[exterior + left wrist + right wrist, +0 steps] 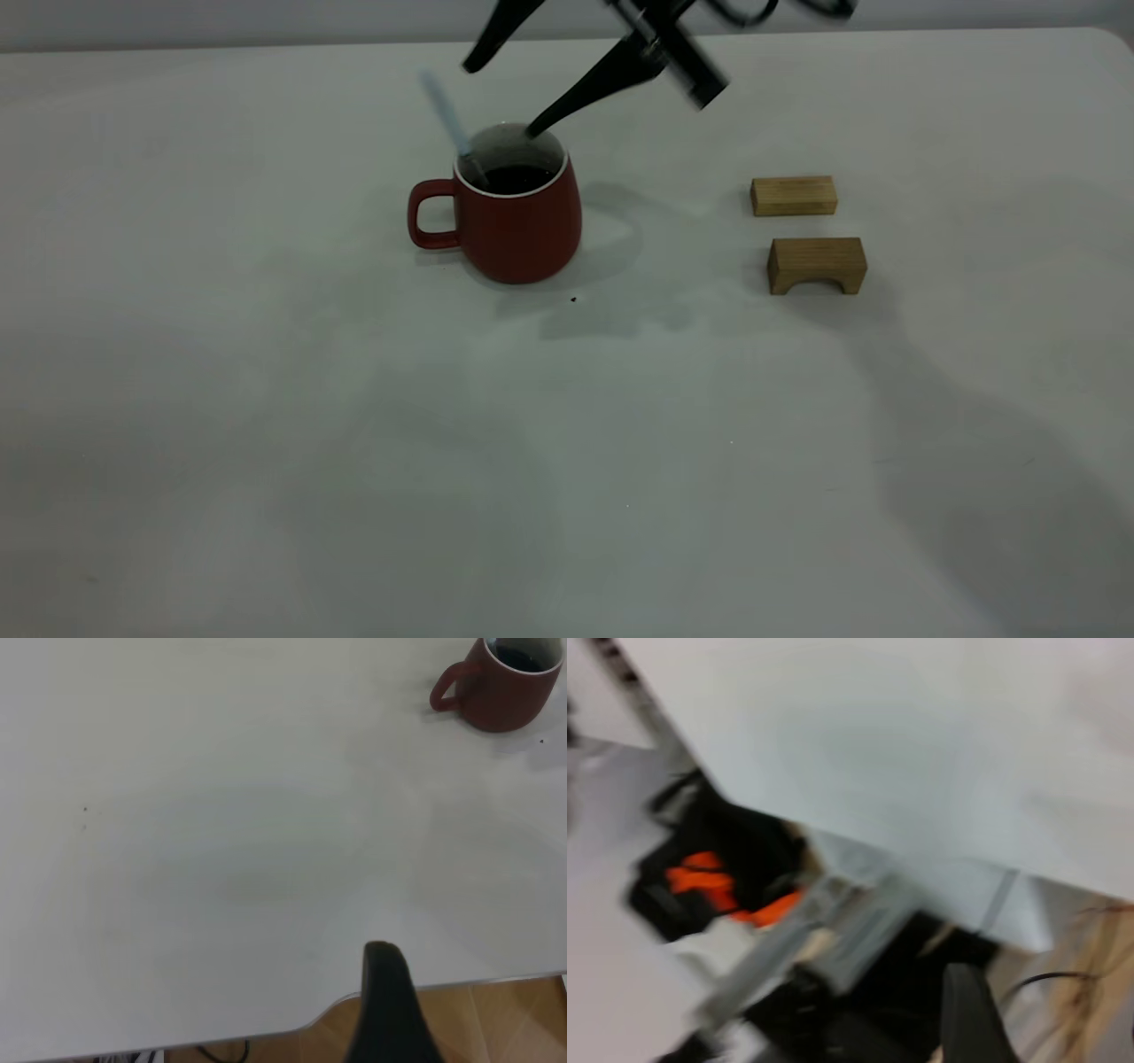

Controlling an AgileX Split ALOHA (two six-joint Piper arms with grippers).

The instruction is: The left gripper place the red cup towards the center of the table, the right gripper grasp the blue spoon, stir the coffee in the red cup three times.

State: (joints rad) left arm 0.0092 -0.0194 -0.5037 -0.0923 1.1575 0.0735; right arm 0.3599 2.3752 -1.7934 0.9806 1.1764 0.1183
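The red cup (518, 226) stands upright on the table (266, 399) near its middle, handle pointing left, with dark coffee (514, 177) inside. The blue spoon (446, 120) leans in the cup against the left of the rim, handle up and free of any grip. My right gripper (500, 99) hangs open just above the cup, one finger tip at the far rim and the other raised to the right of the spoon's upper handle. The left wrist view shows the cup (500, 695) far off and a single left finger (383, 992) over the table's edge, holding nothing.
Two wooden blocks lie to the right of the cup: a flat one (794, 196) and an arch-shaped one (816, 264). A small dark speck (573, 299) sits in front of the cup. The right wrist view looks past the table edge at dark and orange clutter (709, 881).
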